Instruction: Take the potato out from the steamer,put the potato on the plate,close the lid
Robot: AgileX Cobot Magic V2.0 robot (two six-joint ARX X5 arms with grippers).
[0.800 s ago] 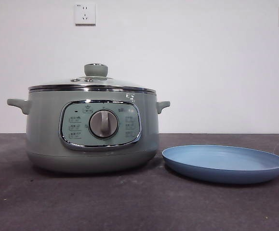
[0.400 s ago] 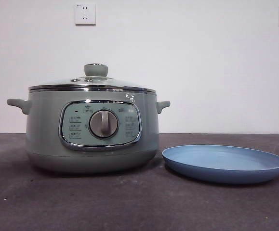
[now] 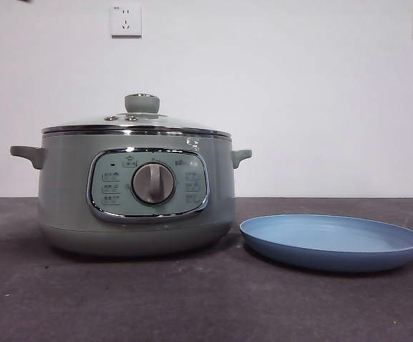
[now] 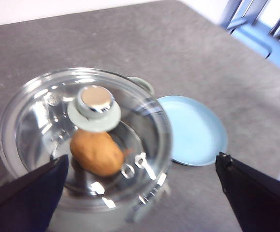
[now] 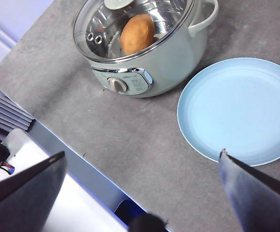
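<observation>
**Nothing Begun Yet**

Plainly, the left gripper (image 4: pixel 140 193) hangs above the lid (image 4: pixel 84 140), jaws spread wide and empty; the right gripper (image 5: pixel 142 193), equally wide, waits high over the plate (image 5: pixel 239 108). The potato (image 4: pixel 97 152) sits inside the closed steamer (image 3: pixel 136 189). Every step remains.

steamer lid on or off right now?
On. The clear glass lid sits level on the sage-green steamer, rims meeting all round; the orange-brown potato shows through the glass, inside.
</observation>
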